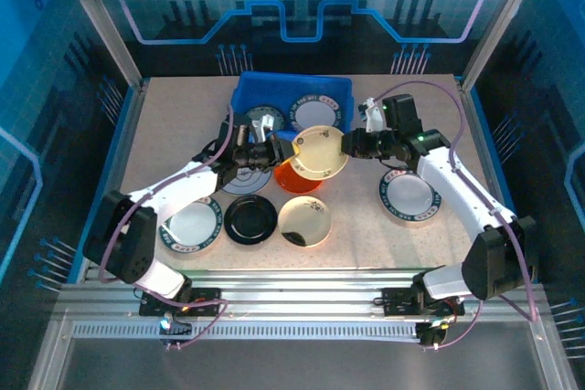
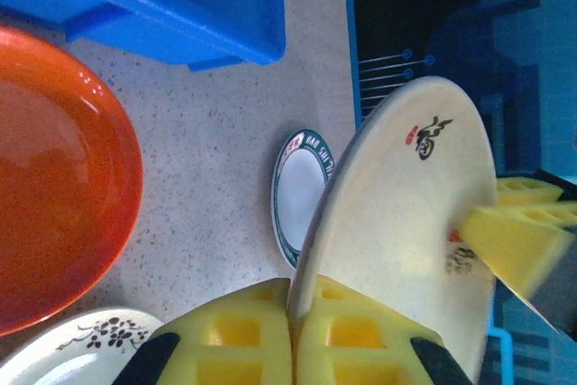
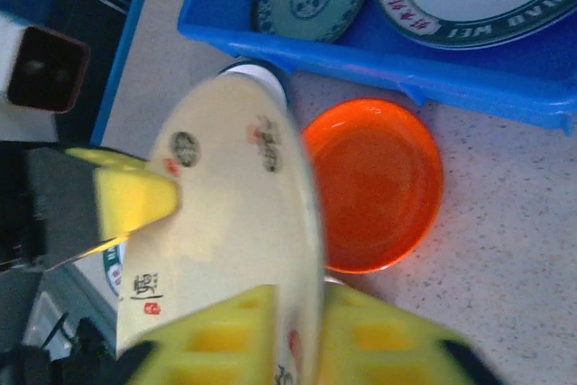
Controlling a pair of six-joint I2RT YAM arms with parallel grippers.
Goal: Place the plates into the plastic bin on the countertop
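Handover is taking place above the worktop [image 1: 164,125]. The cream plate [image 1: 320,152] is hanging tilted in the air, just near of the plastic bin [image 1: 245,90] and over the orange plate [image 1: 294,180]. The left tool [image 1: 291,151] is clenching the plate's left rim; the right tool [image 1: 350,145] is clenching the opposite rim, so both are grasping one plate. Each tool is pinching only the rim, which is probably keeping the other side free for the partner arm. The plate is riding high, apparently to pass over the bin's near wall. Inside the bin, a teal plate [image 1: 265,120] and a dark-rimmed white plate [image 1: 317,113] are covering most of the floor, so little bare room is showing; stacking is looking likely. Further plates, among them a black plate [image 1: 251,219], are lying on the near worktop, well apart from the bin.
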